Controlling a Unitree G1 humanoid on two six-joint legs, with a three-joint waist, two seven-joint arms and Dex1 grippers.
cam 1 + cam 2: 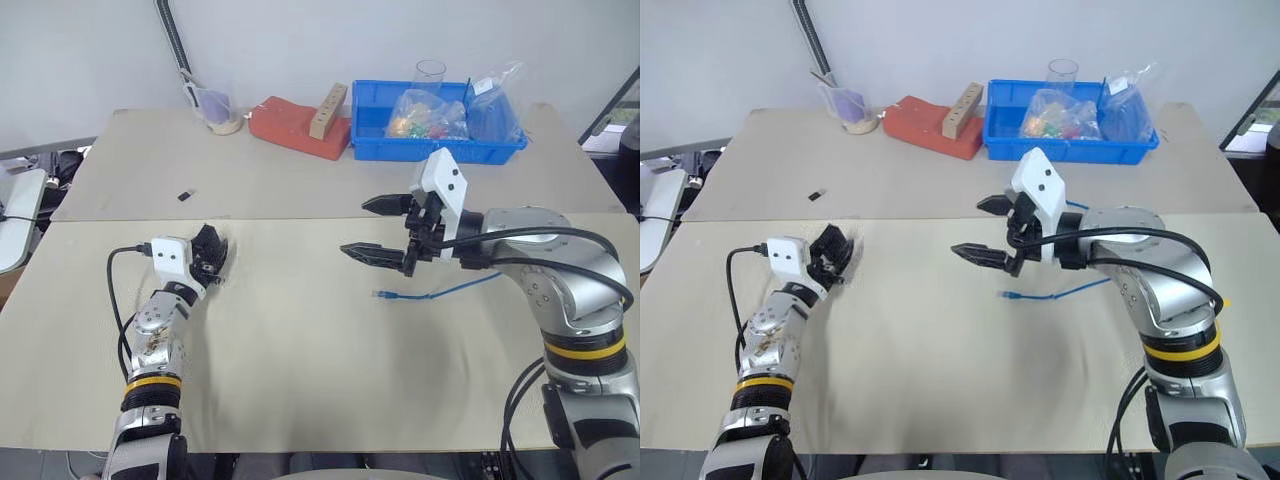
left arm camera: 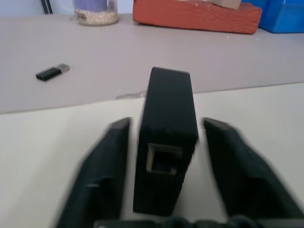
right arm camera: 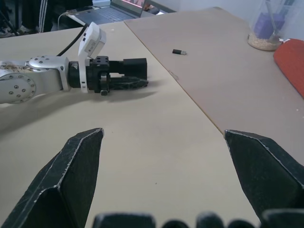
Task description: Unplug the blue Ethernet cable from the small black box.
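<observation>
You have the unplugging itself done, as far as the pictures show. The blue Ethernet cable (image 1: pixel 432 292) lies loose on the table just below and beside your right gripper (image 1: pixel 377 228), its clear plug end pointing towards the middle of the table with nothing attached to it. That gripper hovers above the table with its two black fingers spread wide and nothing between them.

The small black box (image 2: pixel 165 137) sits between the fingers of your left gripper (image 1: pixel 212 256), standing on edge on the table. Look at the left wrist view: the port in the box's near side faces back along the fingers and is empty (no plug, no blue cord anywhere near it). There the fingers (image 2: pixel 105 161) stand apart from the box, with a visible gap on each side, so I judge the box is let go rather than pinched.

The box and the cable are well apart, one by each gripper. A tiny black bit (image 1: pixel 186 194) lies on the farther table, beyond the left gripper, and plays no part in this.

What is left looks minor: draw the left gripper back off the box without tipping it, and clear both arms away.
</observation>
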